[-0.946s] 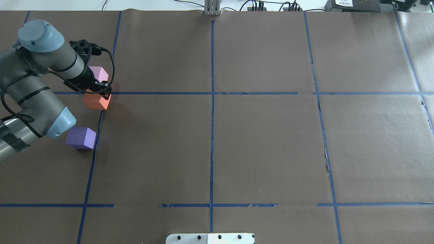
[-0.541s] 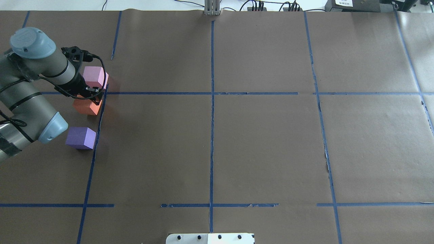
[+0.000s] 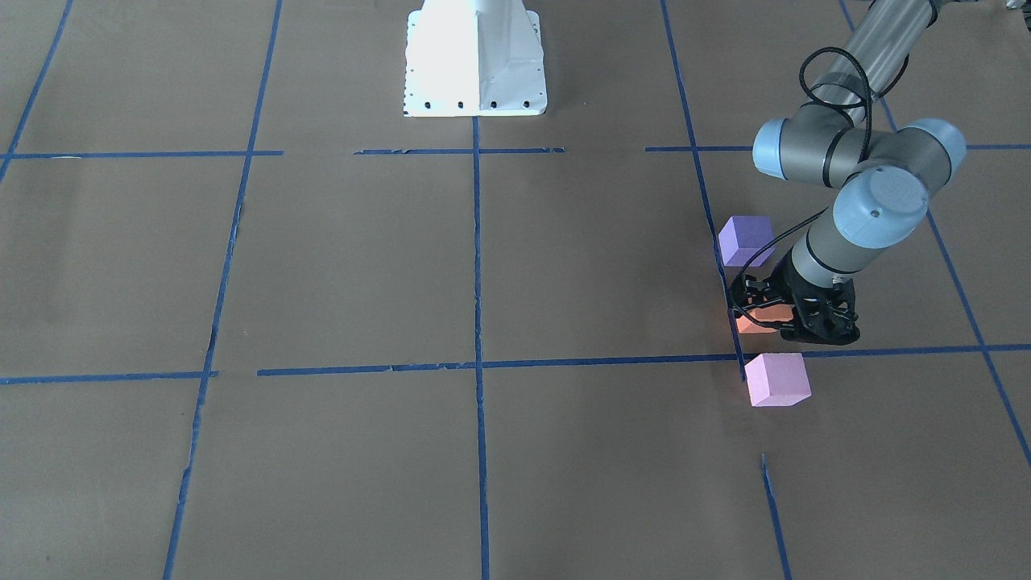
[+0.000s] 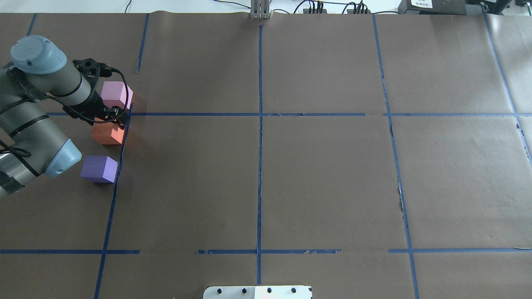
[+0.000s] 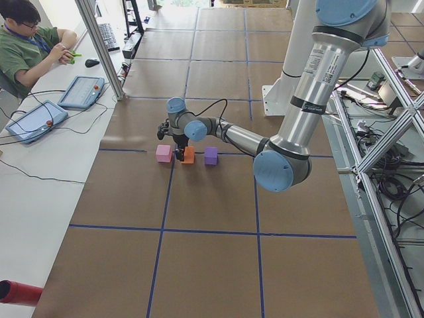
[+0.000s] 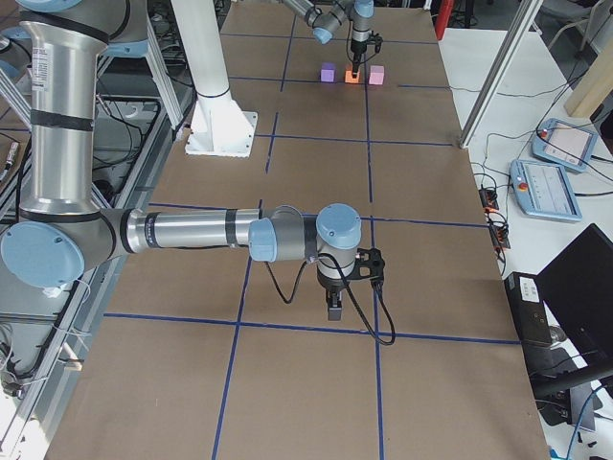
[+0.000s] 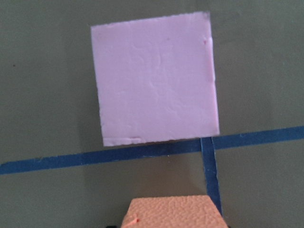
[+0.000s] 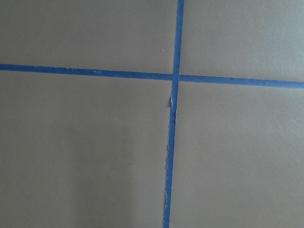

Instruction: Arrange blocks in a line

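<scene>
The orange block (image 4: pixel 107 133) sits between the pale pink block (image 4: pixel 116 93) and the purple block (image 4: pixel 99 169) at the table's far left, the three roughly in a row. My left gripper (image 4: pixel 113 121) is opening around the orange block, low at the table. In the front view the gripper (image 3: pixel 761 312) covers most of the orange block (image 3: pixel 753 325), with the purple block (image 3: pixel 745 240) behind and the pink block (image 3: pixel 776 379) in front. The left wrist view shows the pink block (image 7: pixel 154 78) and the orange block's top (image 7: pixel 173 212). My right gripper (image 6: pixel 332 307) hangs over a tape cross; I cannot tell its state.
Brown paper with blue tape lines (image 4: pixel 259 124) covers the table. The white robot base (image 3: pixel 475 56) stands at the middle of the robot's side. An operator (image 5: pixel 30 46) sits beyond the table's far edge in the left view.
My left gripper has carried the orange block left and toward the robot, and lowered it into the gap between the pink and purple blocks. The pink and purple blocks have not moved.
</scene>
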{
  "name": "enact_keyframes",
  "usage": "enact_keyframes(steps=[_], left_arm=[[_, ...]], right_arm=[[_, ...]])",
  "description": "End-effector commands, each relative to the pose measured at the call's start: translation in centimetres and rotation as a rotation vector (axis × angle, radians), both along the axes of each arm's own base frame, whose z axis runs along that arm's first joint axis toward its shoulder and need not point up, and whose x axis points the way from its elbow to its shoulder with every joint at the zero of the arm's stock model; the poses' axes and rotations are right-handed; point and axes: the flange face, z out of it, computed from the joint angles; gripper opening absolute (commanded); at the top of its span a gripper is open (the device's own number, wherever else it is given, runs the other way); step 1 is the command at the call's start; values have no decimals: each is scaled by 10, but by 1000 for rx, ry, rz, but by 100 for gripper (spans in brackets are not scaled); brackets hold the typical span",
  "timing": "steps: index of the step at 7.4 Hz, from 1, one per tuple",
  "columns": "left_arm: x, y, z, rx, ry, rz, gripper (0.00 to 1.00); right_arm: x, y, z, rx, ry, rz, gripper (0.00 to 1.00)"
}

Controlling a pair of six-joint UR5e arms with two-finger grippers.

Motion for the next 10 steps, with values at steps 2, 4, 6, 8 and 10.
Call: enact_keyframes(steps=[2,4,6,8,10], left_arm=[[-86,-17,-44,48,27,-104,100],[-171,-33,-51,108,-78,-16,100],[-275,-30,21,200,-153,102,100],[-362,0,103,166,-185,129,100],[-399,25,166,55,-92,97,100]], right_arm=[[0,0,0,0,0,0,100],[0,0,0,0,0,0,100],[0,0,0,0,0,0,100],[0,0,0,0,0,0,100],[0,0,0,0,0,0,100]])
